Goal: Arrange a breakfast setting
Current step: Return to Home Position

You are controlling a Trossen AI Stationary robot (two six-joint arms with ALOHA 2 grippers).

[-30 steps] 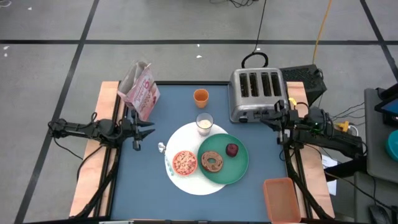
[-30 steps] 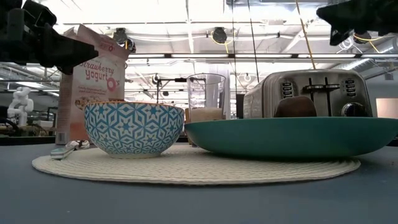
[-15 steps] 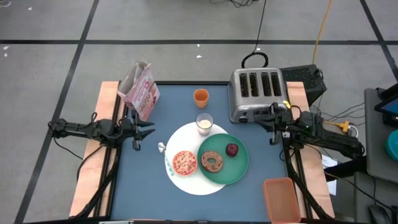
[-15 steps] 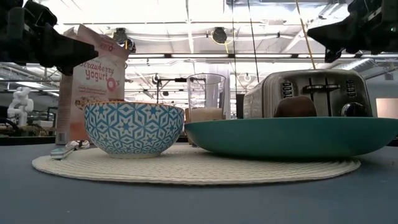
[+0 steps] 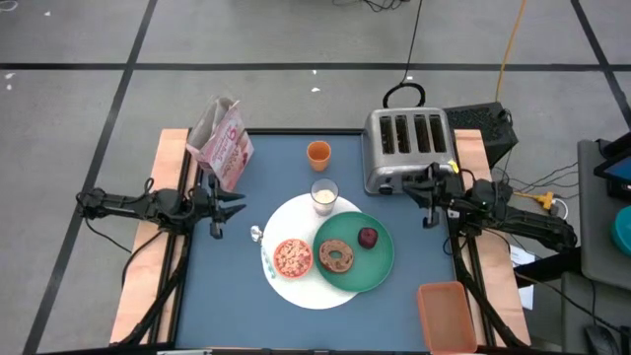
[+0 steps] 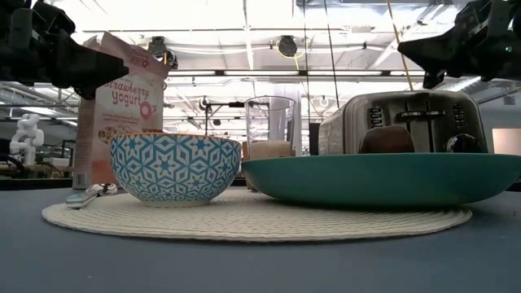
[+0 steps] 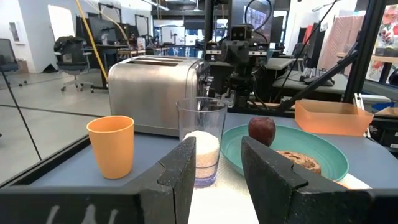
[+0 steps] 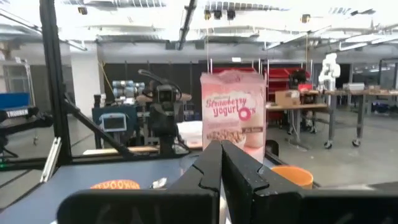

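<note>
A large white round placemat [image 5: 294, 219] lies mid-table. On it rest a green plate [image 5: 381, 264] with a brown bagel [image 5: 338, 256] and a dark red fruit [image 5: 368, 237], a small bowl [image 5: 293, 257] of cereal, and a milk glass [image 5: 324, 195]. A spoon [image 5: 258, 237] lies at the white placemat's left rim. An orange cup [image 5: 317, 154] stands farther back. My left gripper [image 5: 232, 205] is open and empty, left of the setting. My right gripper [image 5: 416, 187] is shut and empty, in front of the toaster, right of the setting.
A silver four-slot toaster [image 5: 406, 148] stands at the back right, close behind my right gripper. A pink cereal box [image 5: 222, 143] stands at the back left. An orange tray [image 5: 446, 316] sits at the near right corner. Bare blue table lies near the front left.
My right gripper has moved a little toward the table's left, along the toaster's front toward the setting, staying shut. My left arm and all the dishes have kept still.
</note>
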